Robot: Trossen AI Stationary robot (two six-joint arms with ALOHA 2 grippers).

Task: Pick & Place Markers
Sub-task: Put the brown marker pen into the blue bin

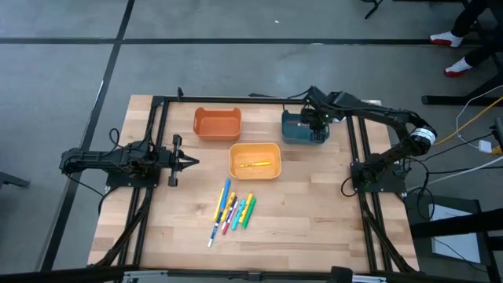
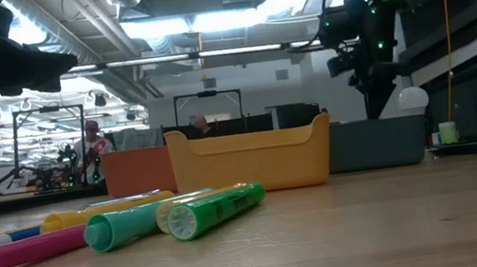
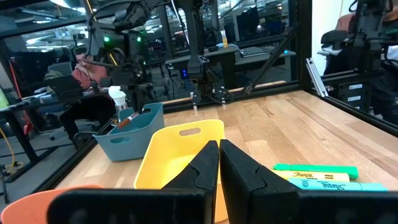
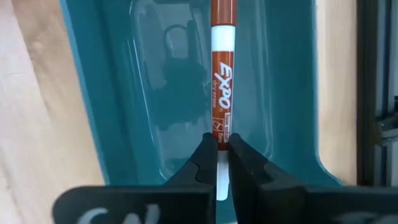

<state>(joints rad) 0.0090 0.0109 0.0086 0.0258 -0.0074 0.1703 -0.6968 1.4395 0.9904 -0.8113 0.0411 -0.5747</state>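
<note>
With one yellow marker point(image 1: 255, 165) already in the yellow bin point(image 1: 255, 147), the right end effector point(image 4: 217, 149), clamped on a red marker point(image 4: 222, 74), hung over the teal bin point(image 1: 292, 134) while several markers point(image 1: 233, 211) lay near on the desk point(image 1: 314, 212) and the left end effector point(image 1: 191, 163) waited, fingers together.

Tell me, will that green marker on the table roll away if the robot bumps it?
Probably, a little. The green marker looks round and smooth, lying on its side on flat wood, so a sideways nudge should roll it. The teal marker lies right beside it and would likely stop it that way. It looks stiff, so it shouldn't bend.
</note>
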